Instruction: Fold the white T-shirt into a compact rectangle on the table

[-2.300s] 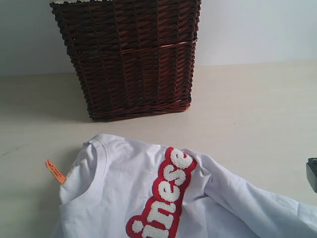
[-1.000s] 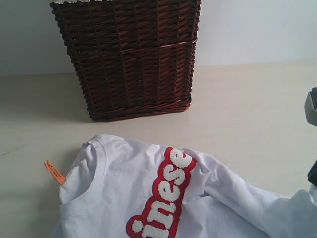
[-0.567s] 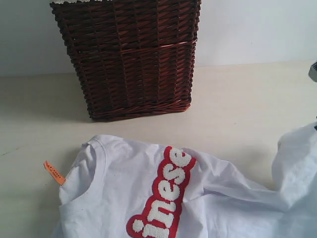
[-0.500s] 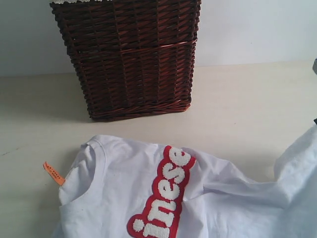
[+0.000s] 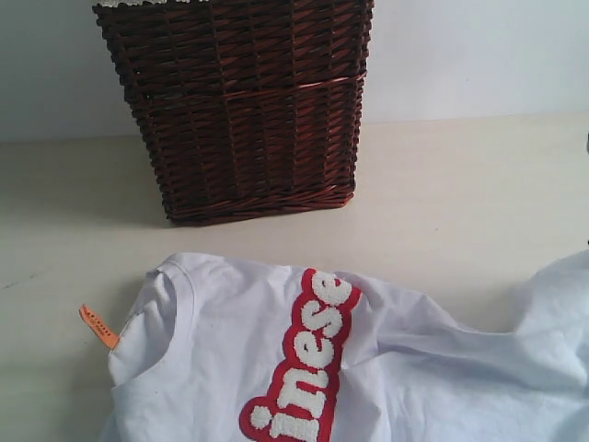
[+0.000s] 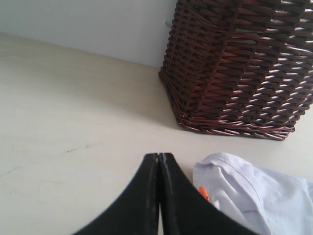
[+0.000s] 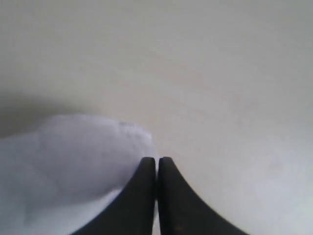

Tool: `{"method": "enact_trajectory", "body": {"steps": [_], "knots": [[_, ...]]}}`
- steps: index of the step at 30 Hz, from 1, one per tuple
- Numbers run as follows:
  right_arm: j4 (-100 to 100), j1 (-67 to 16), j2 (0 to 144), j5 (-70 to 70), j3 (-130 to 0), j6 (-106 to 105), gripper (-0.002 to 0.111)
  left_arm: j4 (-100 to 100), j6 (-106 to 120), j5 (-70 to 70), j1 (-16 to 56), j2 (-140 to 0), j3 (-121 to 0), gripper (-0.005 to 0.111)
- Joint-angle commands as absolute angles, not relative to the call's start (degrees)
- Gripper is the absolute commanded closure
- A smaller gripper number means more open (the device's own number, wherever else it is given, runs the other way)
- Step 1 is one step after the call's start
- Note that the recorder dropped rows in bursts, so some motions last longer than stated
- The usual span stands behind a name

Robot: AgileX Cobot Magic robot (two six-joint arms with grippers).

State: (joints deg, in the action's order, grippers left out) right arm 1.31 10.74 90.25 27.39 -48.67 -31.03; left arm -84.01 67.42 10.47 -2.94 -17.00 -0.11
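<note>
The right gripper (image 7: 157, 159), jaws together, sits against a bunched edge of the white T-shirt (image 7: 73, 156); whether it pinches cloth is unclear. That side has sunk since a moment ago, so the shirt lies flatter on the table (image 5: 460, 184) before the basket (image 5: 239, 110), still unfolded. The left gripper (image 6: 159, 156) is closed.

The table (image 5: 460, 184) I work over is a broad, smooth top of pale matte beige, bare across most of what I can see. A dark brown wicker basket (image 5: 239, 110) stands upright on it with its base flat on the surface. Apart from the basket, the white T-shirt (image 5: 202, 368) lies rumpled with its red-outlined white letters (image 5: 308, 368) facing up, a small orange tag (image 5: 98, 327) poking out beside the collar, and its right-hand part bunched higher than the rest.
</note>
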Motion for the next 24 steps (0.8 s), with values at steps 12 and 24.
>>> {"method": "enact_trajectory", "body": {"steps": [12,24], "knots": [[-27.6,-12.2,87.3,21.5,-48.4,-65.6,0.082,-84.2,67.3,10.6,-2.7,-16.6,0.0,0.107],[-28.2,-29.3,111.0,46.7,-49.3,-64.0,0.108,-84.2,67.3,10.6,-2.7,-16.6,0.0,0.107]]}}
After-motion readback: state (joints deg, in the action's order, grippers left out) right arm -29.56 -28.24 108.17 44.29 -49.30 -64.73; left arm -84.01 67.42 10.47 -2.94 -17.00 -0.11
